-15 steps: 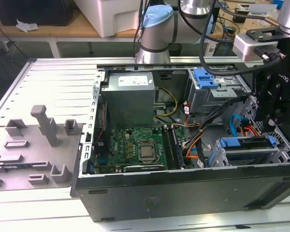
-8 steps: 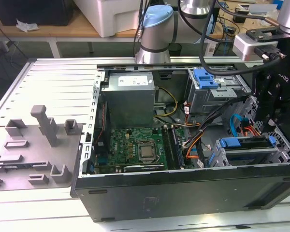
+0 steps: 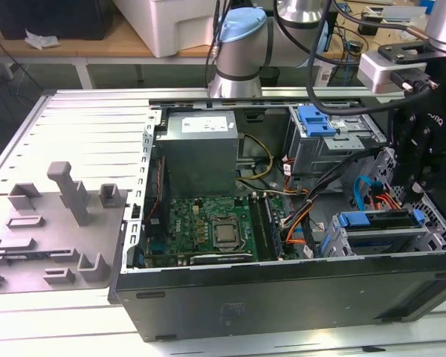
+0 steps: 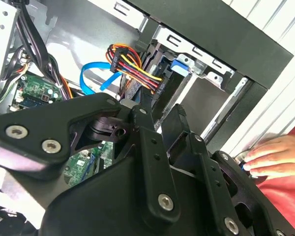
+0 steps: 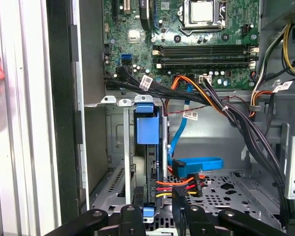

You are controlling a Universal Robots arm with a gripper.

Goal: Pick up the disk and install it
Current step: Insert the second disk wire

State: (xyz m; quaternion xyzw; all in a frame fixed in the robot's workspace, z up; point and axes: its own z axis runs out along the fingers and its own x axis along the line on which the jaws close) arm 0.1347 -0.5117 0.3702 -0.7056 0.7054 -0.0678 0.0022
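We see the disk (image 5: 148, 147) seated upright in the drive cage (image 5: 119, 142) of the open computer case (image 3: 282, 297), our gripper (image 5: 160, 219) just beside its cabled end, fingers spread, clasping nothing, a person's hand (image 4: 273, 155) resting outside the case.

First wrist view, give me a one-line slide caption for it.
Gripper poised over the disk seated edge-up in the drive cage, motherboard beyond.

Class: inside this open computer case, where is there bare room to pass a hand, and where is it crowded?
Bare: the perforated case floor beside the disk. Crowded: cable bundles between motherboard and drive cage, and around the gripper.
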